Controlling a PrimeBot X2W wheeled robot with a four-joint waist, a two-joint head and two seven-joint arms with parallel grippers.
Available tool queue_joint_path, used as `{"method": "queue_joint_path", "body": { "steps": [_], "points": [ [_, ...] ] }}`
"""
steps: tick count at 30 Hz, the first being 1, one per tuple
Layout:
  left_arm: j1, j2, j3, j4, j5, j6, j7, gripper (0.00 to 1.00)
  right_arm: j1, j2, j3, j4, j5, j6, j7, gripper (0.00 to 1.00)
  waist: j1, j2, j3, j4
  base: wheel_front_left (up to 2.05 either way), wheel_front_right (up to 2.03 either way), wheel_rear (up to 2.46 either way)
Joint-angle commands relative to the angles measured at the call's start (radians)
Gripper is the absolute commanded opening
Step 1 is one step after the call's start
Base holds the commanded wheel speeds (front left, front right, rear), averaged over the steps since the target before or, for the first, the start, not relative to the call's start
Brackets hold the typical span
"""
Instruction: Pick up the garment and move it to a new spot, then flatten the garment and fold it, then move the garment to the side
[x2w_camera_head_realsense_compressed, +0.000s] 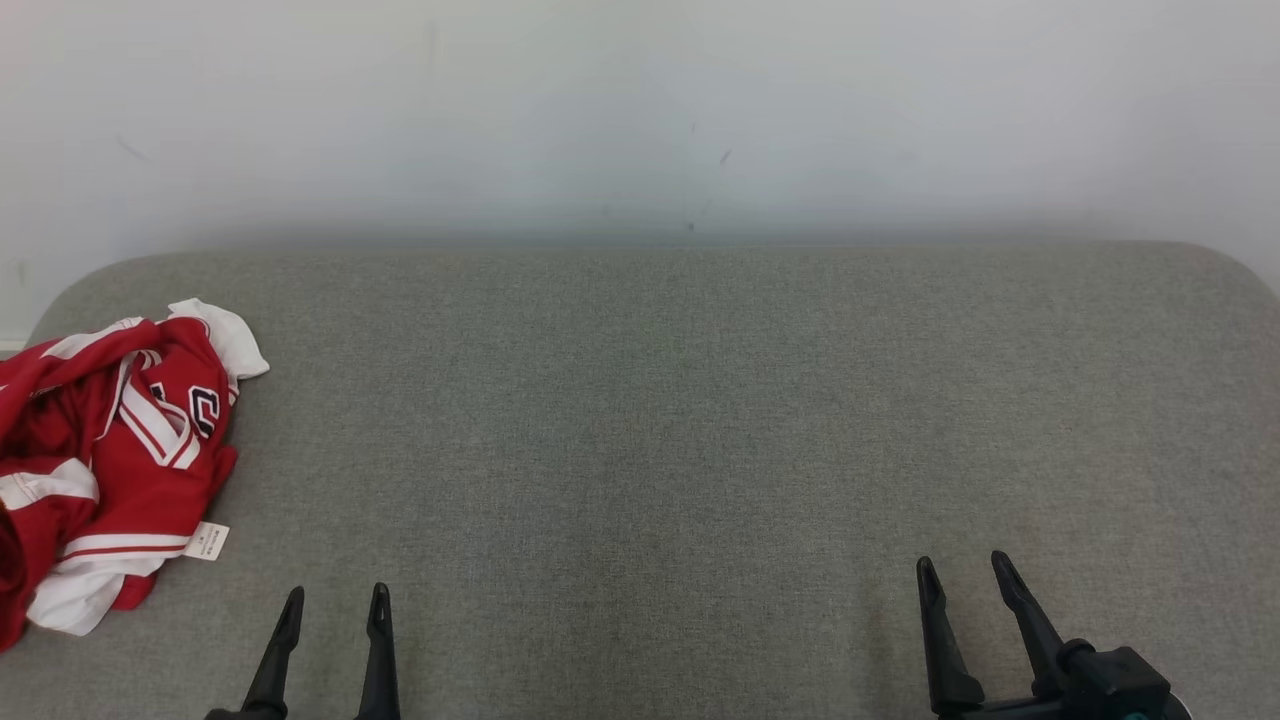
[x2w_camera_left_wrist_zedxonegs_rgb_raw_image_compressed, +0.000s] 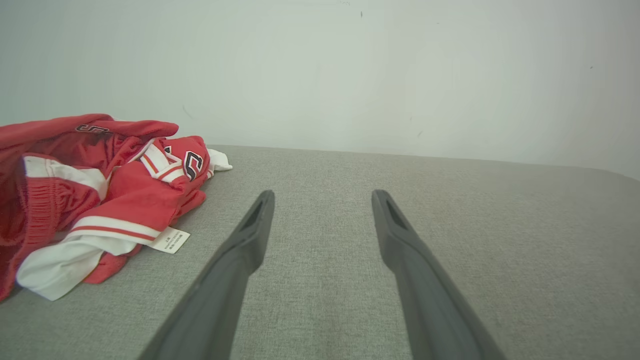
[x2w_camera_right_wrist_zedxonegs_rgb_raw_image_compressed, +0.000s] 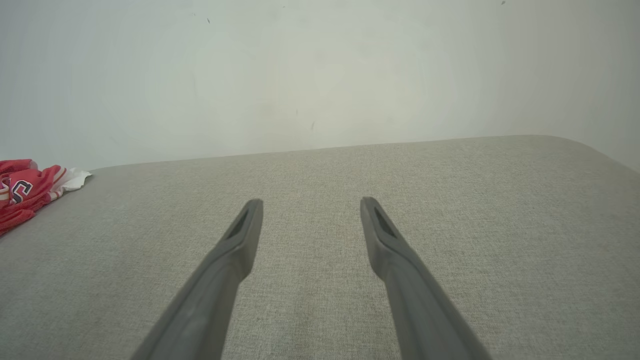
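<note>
A crumpled red garment (x2w_camera_head_realsense_compressed: 110, 450) with white trim and a dark letter on it lies bunched at the far left of the grey fabric surface (x2w_camera_head_realsense_compressed: 650, 420); part of it runs off the head view's left edge. The same garment (x2w_camera_left_wrist_zedxonegs_rgb_raw_image_compressed: 95, 195) sits left of my left gripper's fingers in the left wrist view, and a small piece of that garment (x2w_camera_right_wrist_zedxonegs_rgb_raw_image_compressed: 30, 192) peeks in at the left of the right wrist view. My left gripper (x2w_camera_head_realsense_compressed: 335, 598) stands open and empty near the front edge, right of the pile. My right gripper (x2w_camera_head_realsense_compressed: 962, 565) is open and empty at the lower right.
A pale wall (x2w_camera_head_realsense_compressed: 640, 110) rises directly behind the grey surface. The surface's rounded back corners show at left and right. A white care label (x2w_camera_head_realsense_compressed: 207, 541) sticks out of the garment toward the front.
</note>
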Motion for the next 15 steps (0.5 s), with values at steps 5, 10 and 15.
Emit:
{"method": "queue_joint_path", "body": {
  "steps": [5,10,15],
  "points": [
    [0.011,-0.001,0.002,0.001,0.046,-0.004,-0.012,1.0,0.01,-0.002,0.005,0.003,-0.044,-0.002,-0.02,1.0,0.0,0.0,0.002,0.002,0.0,0.0,0.0],
    [0.013,-0.001,0.006,0.005,0.037,-0.006,-0.012,1.0,0.009,-0.002,-0.001,0.007,-0.039,-0.002,-0.019,1.0,0.0,0.0,0.003,0.001,0.0,0.0,0.0],
    [0.014,-0.001,0.009,0.006,0.029,-0.006,-0.012,1.0,0.01,-0.002,-0.013,0.015,-0.016,-0.002,-0.019,1.0,0.0,0.0,0.002,-0.001,0.0,0.0,0.0]
  ]
}}
